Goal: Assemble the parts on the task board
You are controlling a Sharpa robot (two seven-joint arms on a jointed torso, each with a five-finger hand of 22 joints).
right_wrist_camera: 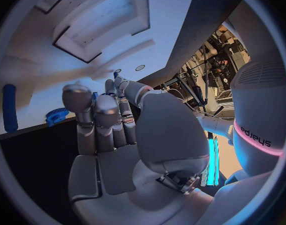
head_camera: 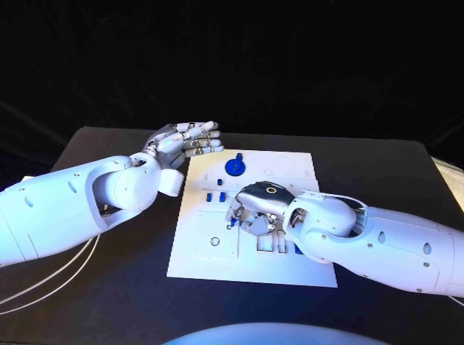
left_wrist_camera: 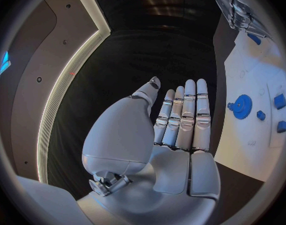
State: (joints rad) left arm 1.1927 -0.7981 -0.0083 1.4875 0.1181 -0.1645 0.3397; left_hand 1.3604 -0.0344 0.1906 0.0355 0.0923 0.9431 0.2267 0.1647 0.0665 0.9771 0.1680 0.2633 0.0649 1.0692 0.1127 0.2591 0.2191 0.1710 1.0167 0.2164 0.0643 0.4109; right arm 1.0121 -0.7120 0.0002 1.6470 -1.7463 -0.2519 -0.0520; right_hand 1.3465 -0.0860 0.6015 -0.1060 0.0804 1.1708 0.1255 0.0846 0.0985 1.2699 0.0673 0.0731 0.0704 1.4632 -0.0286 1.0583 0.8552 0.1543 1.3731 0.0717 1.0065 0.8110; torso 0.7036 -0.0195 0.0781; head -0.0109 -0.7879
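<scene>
One white task board (head_camera: pixel 206 251) on black table (head_camera: pixel 108 295), left hand (head_camera: pixel 185 140) empty, fingers straight; right hand (head_camera: pixel 258 205) grasp unclear.

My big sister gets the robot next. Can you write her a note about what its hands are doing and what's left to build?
Left hand: open, holding nothing, raised off the far left corner of the task board.
Right hand: over the middle of the board, fingers curled; whether it holds a part cannot be told.
Blue gear sits near the board's far end; small blue parts stand set in the board beside the right hand.
Done: unclear. Left: unclear too.
</scene>
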